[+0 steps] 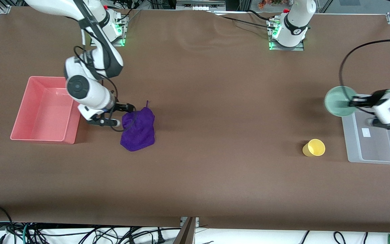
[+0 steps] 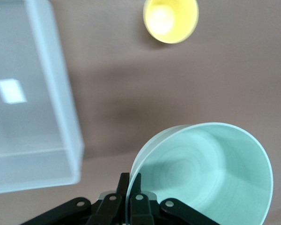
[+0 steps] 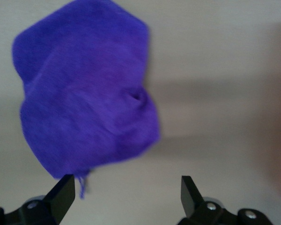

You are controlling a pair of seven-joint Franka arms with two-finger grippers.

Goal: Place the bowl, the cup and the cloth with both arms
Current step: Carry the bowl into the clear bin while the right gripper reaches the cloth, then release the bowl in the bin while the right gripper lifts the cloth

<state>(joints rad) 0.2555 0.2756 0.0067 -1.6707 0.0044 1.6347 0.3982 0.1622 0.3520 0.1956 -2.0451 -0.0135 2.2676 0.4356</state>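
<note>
Landmark: the table (image 1: 215, 101), brown-covered; every place below is given against it, from the front-camera edge toward the bases.
Cup (image 1: 313, 148): yellow, standing upright on the table toward the left arm's end, nearest the camera of the task's things, just beside the clear tray (image 1: 371, 149) and not in it.
Cloth (image 1: 138, 128): purple, bunched, toward the right arm's end; it lies on the table.
Right gripper (image 3: 126, 192): in the air beside the cloth, between it and the pink bin (image 1: 44, 110). The wrist view shows the fingers spread wide with nothing between them; the cloth lies below them, with no edge caught.
Bowl (image 1: 340, 101): mint green, tilted, in the air over the table at the tray's edge.
Left gripper (image 2: 129, 190): closed tight on the bowl's rim, one finger inside the wall and one outside.
Step in hand: judged as carrying the bowl to the tray while the right arm works at the cloth.
Next move: likely bring the bowl over the tray floor, level it, lower, release; the cup remains.
Obstacles: the tray wall must be cleared; the cup sits close to the tray; the bin wall stands close to the right gripper.
</note>
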